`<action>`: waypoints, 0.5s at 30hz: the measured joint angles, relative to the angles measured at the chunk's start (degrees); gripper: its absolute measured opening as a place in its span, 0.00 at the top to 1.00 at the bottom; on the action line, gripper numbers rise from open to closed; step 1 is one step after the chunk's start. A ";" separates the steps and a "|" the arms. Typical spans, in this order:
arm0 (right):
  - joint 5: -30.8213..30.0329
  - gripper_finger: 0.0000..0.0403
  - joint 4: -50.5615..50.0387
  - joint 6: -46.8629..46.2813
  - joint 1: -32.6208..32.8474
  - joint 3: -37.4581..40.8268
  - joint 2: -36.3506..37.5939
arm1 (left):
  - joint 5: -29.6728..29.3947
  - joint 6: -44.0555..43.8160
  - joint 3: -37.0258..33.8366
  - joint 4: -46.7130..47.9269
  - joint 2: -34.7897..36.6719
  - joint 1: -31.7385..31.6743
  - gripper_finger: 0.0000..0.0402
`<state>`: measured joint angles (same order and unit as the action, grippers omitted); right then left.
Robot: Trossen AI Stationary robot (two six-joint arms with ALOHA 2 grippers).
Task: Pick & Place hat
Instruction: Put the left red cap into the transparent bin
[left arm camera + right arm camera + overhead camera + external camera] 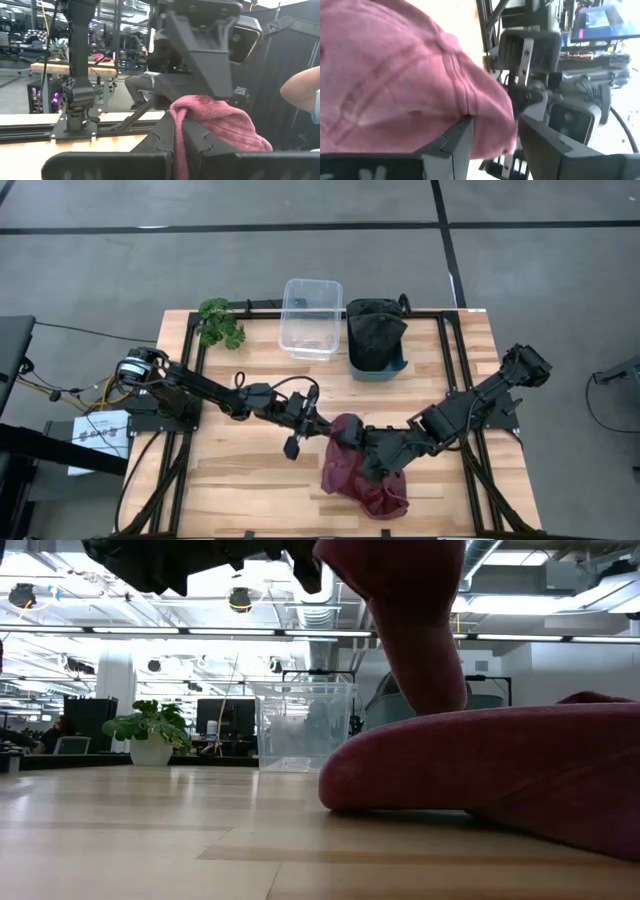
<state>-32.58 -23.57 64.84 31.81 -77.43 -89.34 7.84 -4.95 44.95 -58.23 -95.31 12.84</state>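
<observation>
A maroon hat [362, 472] lies crumpled near the table's front middle. Its upper end is drawn up between my two grippers and its lower bulk [500, 775] rests on the wood. My left gripper [325, 425] reaches in from the table's left and is shut on the hat's raised end. My right gripper [364, 444] comes from the table's right, facing the left one closely, and is part open around that raised end. My left gripper pinches a raised fold of the hat [176, 120] between its two fingers, coming about level from the table's left. The cloth bulges out beyond the fingers [220, 122]. How many layers it holds I cannot tell. My right gripper has the hat's raised cloth [482, 122] between its two fingers, slanting down from the table's right. The cloth fills most of the gap. That end is lifted, while the rest of the hat [375, 492] hangs down and lies on the table.
At the table's far side stand a clear plastic box [311, 318], a teal bin holding dark cloth [376, 338] and a small potted plant [220, 322]. Black rails [455, 370] run along the table's sides. A person's arm [302, 90] shows beyond the table.
</observation>
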 joint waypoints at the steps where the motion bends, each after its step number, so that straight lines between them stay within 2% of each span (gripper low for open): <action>1: 0.65 0.63 0.00 0.10 -0.09 0.00 0.00 | 0.00 -0.05 0.00 0.05 0.00 -0.16 0.98; 8: 6.07 0.65 0.02 0.33 -2.26 0.00 0.00 | 0.12 -1.33 0.00 0.05 0.00 -1.23 0.98; 15: 8.69 0.79 0.02 0.31 -4.22 0.00 0.00 | -0.07 -1.55 0.00 -0.14 0.00 -1.47 0.98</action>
<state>-23.89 -23.55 65.14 27.59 -77.43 -89.34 7.77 -6.50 44.95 -58.37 -95.31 11.38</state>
